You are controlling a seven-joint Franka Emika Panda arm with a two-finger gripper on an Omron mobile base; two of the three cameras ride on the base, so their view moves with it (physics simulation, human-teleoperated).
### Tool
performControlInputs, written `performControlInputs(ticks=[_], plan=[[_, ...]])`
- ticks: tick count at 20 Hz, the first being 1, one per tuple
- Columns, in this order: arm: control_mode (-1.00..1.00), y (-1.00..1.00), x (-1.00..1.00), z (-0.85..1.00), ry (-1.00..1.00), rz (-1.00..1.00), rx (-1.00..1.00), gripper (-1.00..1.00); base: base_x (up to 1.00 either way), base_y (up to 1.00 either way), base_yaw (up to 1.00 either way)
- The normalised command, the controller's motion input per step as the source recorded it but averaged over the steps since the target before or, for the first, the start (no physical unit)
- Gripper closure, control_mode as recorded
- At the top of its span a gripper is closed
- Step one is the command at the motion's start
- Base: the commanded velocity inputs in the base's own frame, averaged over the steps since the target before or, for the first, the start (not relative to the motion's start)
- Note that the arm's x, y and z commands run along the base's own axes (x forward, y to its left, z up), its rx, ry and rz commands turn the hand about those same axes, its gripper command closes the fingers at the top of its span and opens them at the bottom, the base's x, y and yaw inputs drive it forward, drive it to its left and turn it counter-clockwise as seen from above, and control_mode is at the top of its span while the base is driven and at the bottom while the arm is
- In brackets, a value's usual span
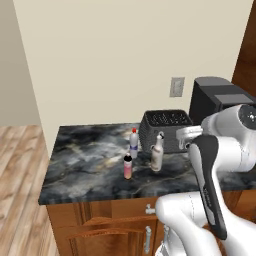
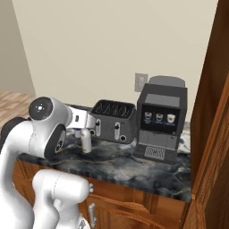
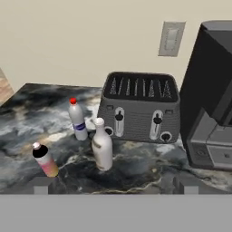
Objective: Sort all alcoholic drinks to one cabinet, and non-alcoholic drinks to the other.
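Three drink bottles stand on the dark marble counter (image 1: pixel 85 160). A clear bottle with a red cap (image 3: pixel 78 120) is nearest the wall. A cream bottle (image 3: pixel 102 149) stands in front of the toaster, and a small pink bottle with a black cap (image 3: pixel 45 161) sits closer to the counter's front edge. The same bottles show in the left base view: red-capped (image 1: pixel 133 144), cream (image 1: pixel 157 155), pink (image 1: pixel 128 168). My gripper (image 3: pixel 115 186) is open and empty, above the counter's front, facing the bottles from some distance. The tall reddish-brown cabinet (image 2: pixel 214 112) rises at the right.
A dark grey four-slot toaster (image 3: pixel 140 108) stands against the wall, with a black coffee machine (image 2: pixel 161 120) to its right. A wall socket (image 3: pixel 171 38) is above them. Wooden drawers and doors (image 1: pixel 110 225) lie under the counter. Wood floor (image 1: pixel 20 175) lies to the left.
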Motion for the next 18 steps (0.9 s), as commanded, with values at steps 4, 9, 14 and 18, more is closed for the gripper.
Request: performControlInputs(ticks=[4, 9, 14, 18], plan=[[-1.0, 0.04, -0.03, -0.61, 0.07, 0.03, 0.0, -1.0, 0.0, 0.0, 0.0], [-1.0, 0.13, 0.03, -0.57, 0.13, 0.02, 0.0, -1.0, 0.0, 0.0, 0.0], [-1.0, 0.31, 0.0, -0.5, 0.18, 0.01, 0.0, -1.0, 0.0, 0.0, 0.0], [-1.0, 0.39, 0.0, -0.29, 0.2, 0.0, 0.0, -1.0, 0.0, 0.0, 0.0]])
